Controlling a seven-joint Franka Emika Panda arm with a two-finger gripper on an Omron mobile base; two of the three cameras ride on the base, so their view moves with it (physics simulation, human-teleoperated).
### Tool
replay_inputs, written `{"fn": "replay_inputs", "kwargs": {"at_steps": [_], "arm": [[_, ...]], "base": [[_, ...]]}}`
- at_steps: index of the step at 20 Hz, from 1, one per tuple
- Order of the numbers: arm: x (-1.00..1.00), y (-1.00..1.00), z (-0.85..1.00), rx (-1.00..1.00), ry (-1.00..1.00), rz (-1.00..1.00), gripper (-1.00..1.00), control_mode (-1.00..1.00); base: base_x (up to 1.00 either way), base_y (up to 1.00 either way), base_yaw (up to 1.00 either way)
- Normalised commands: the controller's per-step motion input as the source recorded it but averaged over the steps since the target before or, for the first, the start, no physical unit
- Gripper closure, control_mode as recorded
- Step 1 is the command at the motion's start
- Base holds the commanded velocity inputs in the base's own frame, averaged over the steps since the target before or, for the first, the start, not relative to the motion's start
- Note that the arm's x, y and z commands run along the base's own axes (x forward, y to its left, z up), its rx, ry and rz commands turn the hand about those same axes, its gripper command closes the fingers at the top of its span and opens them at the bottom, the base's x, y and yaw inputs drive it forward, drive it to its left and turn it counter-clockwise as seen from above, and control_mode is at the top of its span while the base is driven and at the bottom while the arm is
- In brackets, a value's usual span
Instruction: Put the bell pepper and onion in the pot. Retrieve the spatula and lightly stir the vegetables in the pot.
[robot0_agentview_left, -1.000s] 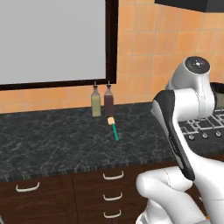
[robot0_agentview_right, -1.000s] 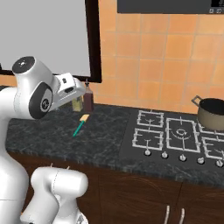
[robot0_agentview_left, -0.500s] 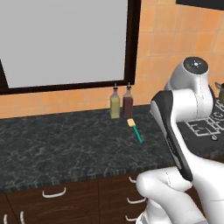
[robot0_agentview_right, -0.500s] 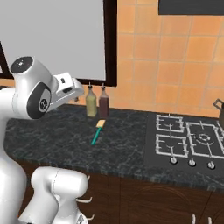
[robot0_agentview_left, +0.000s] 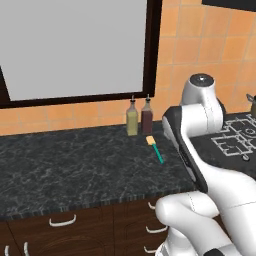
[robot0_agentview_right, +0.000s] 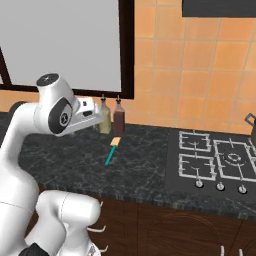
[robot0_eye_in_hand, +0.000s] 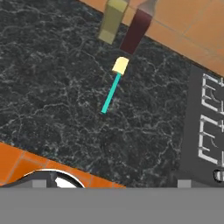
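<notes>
Spatula (robot0_eye_in_hand: 113, 85) flat on counter (robot0_eye_in_hand: 52, 87), well apart from wide-spread fingers

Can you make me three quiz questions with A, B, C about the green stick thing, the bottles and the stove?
1. Where does the spatula lie?
A. on the dark counter
B. on the stove
C. in a drawer

2. How many bottles stand by the wall?
A. one
B. two
C. four

3. How is the spatula lying?
A. standing upright
B. held by the end effector
C. flat, nothing touching it

Answers:
1 A, it rests on the counter left of the stove.
2 B, an olive bottle and a dark red bottle.
3 C, it lies flat and alone.
</notes>
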Motion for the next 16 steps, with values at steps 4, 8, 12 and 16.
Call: {"fn": "replay_inputs", "kwargs": {"at_steps": [4, 8, 12, 16], "arm": [[0.19, -0.13, -0.42, 0.10, 0.09, -0.04, -1.00, -1.00], [0.00, 0.00, 0.00, 0.00, 0.00, 0.00, -1.00, -1.00], [0.04, 0.04, -0.09, 0.00, 0.00, 0.00, -1.00, -1.00], [0.25, 0.33, -0.25, 0.00, 0.03, -0.02, -1.00, -1.00]], "base": [[0.00, 0.00, 0.00], [0.00, 0.00, 0.00], [0.00, 0.00, 0.00], [0.00, 0.00, 0.00]]}}
